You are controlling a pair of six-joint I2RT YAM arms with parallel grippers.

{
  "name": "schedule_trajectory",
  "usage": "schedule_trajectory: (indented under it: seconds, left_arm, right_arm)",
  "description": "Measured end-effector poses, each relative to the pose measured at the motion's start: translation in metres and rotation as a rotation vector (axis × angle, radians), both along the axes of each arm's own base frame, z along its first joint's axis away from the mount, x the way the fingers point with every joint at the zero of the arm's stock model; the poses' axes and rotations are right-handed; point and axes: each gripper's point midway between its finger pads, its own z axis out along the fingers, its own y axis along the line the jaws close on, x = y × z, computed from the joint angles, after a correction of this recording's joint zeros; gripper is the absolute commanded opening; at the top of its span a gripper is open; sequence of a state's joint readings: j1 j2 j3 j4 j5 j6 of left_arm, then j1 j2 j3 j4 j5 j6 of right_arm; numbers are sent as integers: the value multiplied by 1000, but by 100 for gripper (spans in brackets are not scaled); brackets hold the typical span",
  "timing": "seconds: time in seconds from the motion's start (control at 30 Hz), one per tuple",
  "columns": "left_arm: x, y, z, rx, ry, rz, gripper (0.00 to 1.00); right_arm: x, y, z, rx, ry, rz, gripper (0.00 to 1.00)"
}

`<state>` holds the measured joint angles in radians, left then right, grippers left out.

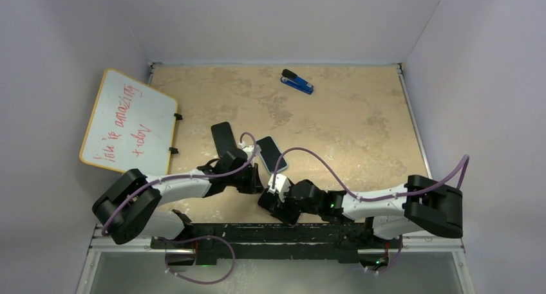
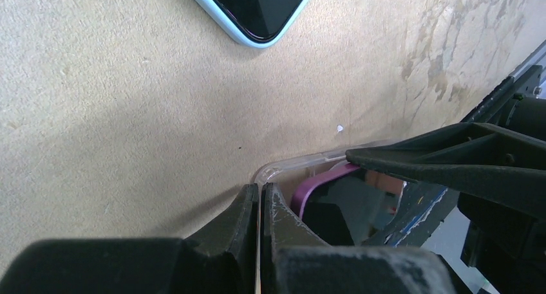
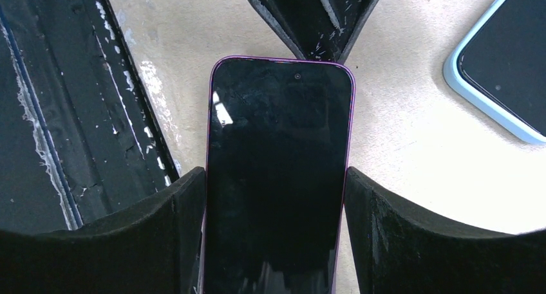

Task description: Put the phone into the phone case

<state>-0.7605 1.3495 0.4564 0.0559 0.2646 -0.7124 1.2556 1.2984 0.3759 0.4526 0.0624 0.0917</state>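
A purple-edged phone [image 3: 280,172] with a dark screen lies face up near the table's front edge. My right gripper [image 3: 277,178] is shut on it across its width, one finger on each long side. A clear phone case [image 2: 286,167] lies under the phone. The phone's purple corner [image 2: 315,186] sits just inside the case's corner wall. My left gripper [image 2: 259,201] is shut on the case's side wall and shows at the phone's top end in the right wrist view [image 3: 315,17]. In the top view the two grippers meet, left [image 1: 254,181] and right [image 1: 270,194].
A phone in a light blue case [image 1: 272,154] lies just beyond the grippers, and a black phone-shaped slab [image 1: 222,139] to its left. A whiteboard [image 1: 129,120] leans at the left wall. A blue stapler [image 1: 297,82] lies at the back. A black rail [image 1: 277,233] runs along the front edge.
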Motion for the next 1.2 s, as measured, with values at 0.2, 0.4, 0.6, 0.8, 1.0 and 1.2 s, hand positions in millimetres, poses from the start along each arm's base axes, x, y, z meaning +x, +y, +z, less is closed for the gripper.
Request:
schedule_trajectory:
  seconds: [0.2,0.4,0.6,0.8,1.0,1.2]
  left_arm:
    - [0,2,-1,1,20,-1,0]
    - [1,2,0,2,29,2,7]
    - [13,2,9,18,16,32,39]
    - [35,-1,39,16,-53,80,45]
    - [32,12,53,49,-78,97,43]
    - [5,20,45,13,-19,74,43]
  right_arm:
    - [1,3,-5,-18,6,2,44]
    - [3,3,-5,-17,8,-19,58]
    - [3,-2,-6,-29,24,-47,82]
    - [-2,-10,-14,-64,75,-79,93]
    - [-5,-8,6,5,117,-114,97]
    - [3,-9,35,97,166,-180,86]
